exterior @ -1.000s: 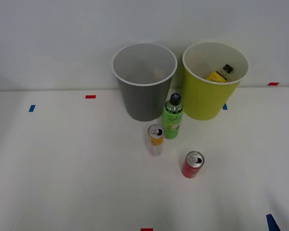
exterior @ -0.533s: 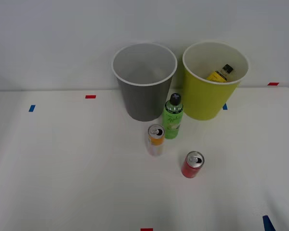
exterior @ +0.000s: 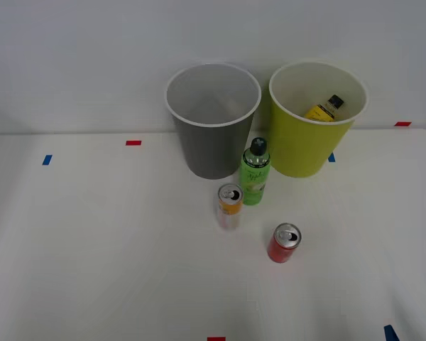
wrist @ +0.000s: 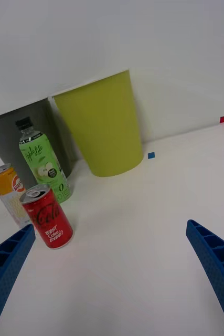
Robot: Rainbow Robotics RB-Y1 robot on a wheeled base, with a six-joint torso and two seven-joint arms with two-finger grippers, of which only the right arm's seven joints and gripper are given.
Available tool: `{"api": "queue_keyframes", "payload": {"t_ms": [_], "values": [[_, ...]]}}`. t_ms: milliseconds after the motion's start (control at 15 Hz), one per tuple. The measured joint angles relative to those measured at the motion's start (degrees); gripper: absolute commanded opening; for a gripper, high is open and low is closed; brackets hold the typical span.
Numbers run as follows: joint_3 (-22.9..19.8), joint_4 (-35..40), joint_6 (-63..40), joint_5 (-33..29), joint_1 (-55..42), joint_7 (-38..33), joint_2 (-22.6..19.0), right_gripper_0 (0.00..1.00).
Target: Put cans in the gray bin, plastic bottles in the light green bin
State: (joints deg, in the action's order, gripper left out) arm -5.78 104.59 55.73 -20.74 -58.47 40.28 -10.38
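On the white table (exterior: pixel 92 249), the gray bin (exterior: pixel 211 135) and the light green bin (exterior: pixel 314 135) are seen side by side at the back. From the front view, the yellow bottle (exterior: pixel 325 109) is shown lying inside the light green bin. The green bottle (exterior: pixel 255 172) stands upright before the bins, the white-and-orange can (exterior: pixel 228 207) just beside it, the red can (exterior: pixel 284 243) nearer. In the wrist view, the labels are readable, and the right gripper (wrist: pixel 112 273) is spread wide, holding nothing, with the red can near one finger.
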Motion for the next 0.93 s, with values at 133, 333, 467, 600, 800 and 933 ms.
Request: {"api": "queue_keyframes", "payload": {"t_ms": [133,333,467,600,800,933], "values": [[0.0,0.0,0.0,0.0,0.0,0.0,-0.2,1.00],[0.1,0.0,0.4,0.3,0.2,0.3,-0.6,1.00],[0.1,0.0,0.6,0.5,0.2,0.5,-0.8,1.00],[0.1,0.0,0.7,0.6,0.2,0.6,-0.8,1.00],[0.1,0.0,0.7,0.6,0.2,0.6,-0.8,1.00],[0.1,0.0,0.7,0.6,0.2,0.6,-0.8,1.00]]}}
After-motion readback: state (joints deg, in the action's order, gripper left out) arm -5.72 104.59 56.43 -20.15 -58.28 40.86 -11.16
